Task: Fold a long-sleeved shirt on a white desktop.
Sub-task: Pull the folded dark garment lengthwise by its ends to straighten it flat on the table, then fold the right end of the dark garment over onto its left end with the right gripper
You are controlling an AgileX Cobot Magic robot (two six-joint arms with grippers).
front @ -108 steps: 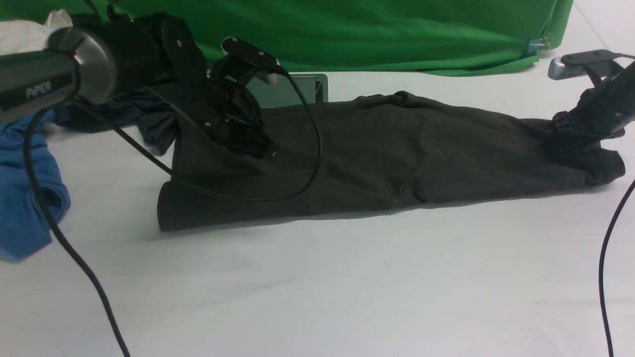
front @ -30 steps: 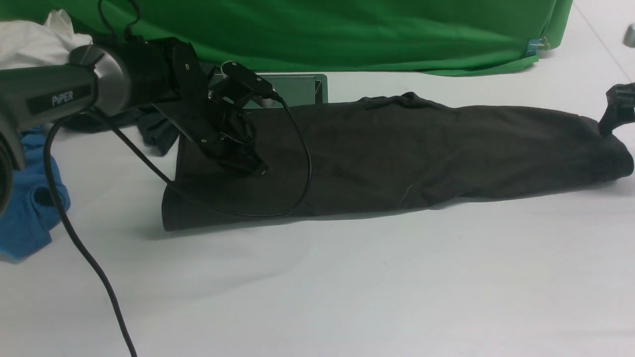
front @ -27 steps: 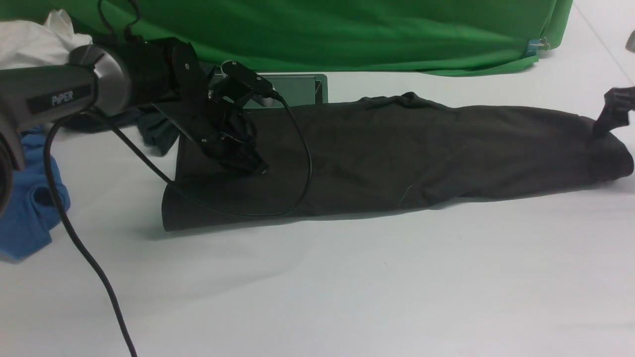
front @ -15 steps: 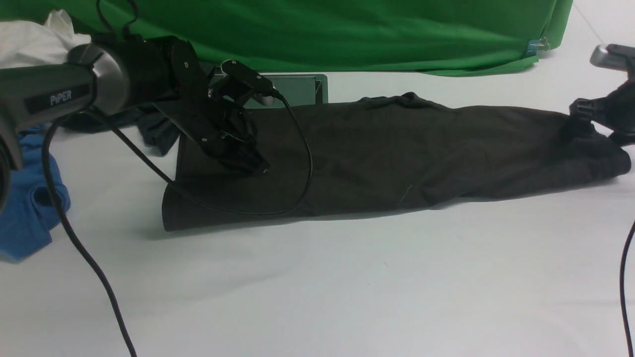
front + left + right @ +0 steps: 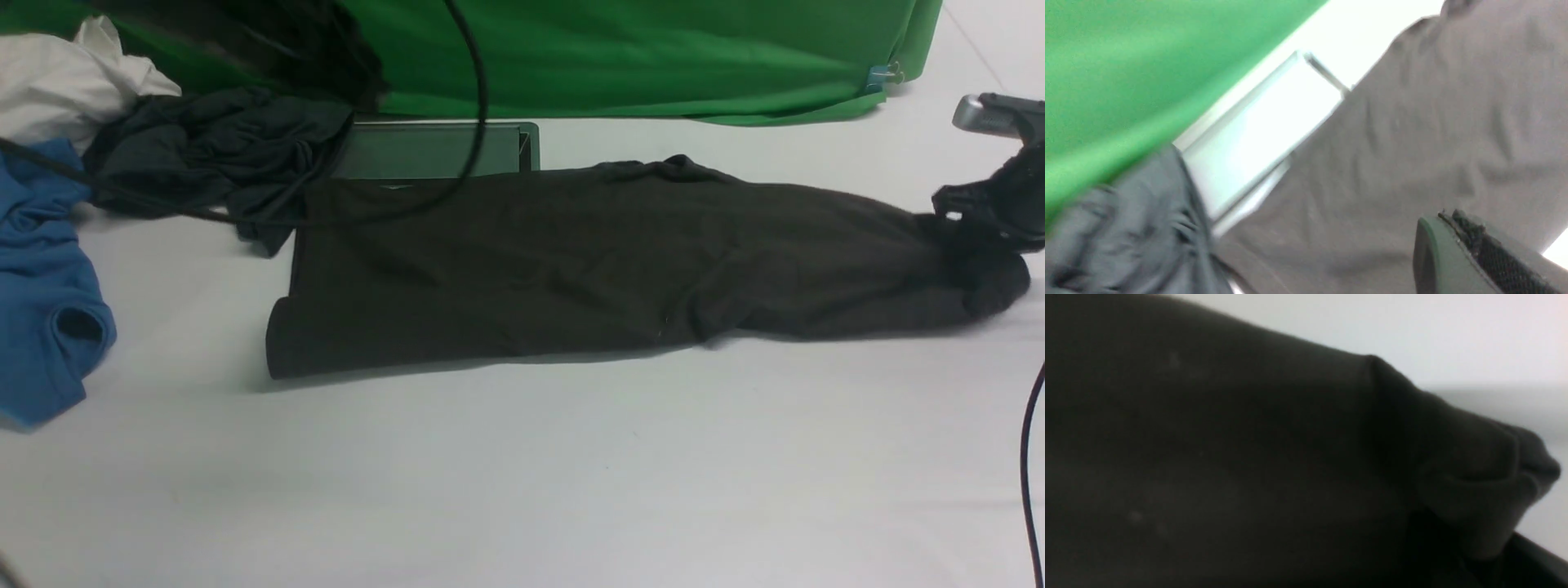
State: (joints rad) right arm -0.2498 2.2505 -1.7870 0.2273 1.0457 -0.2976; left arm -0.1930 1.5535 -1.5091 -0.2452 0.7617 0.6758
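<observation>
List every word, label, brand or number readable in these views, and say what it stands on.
None is readable.
The long-sleeved shirt shows no print or tag on its visible side.
The green backdrop, white desktop and flat grey panel bear no lettering.
The wrist views are blurred.

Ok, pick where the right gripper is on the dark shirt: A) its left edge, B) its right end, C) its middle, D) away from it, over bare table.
B: in the front view the right gripper is at the bunched right end of the long-sleeved shirt.
</observation>
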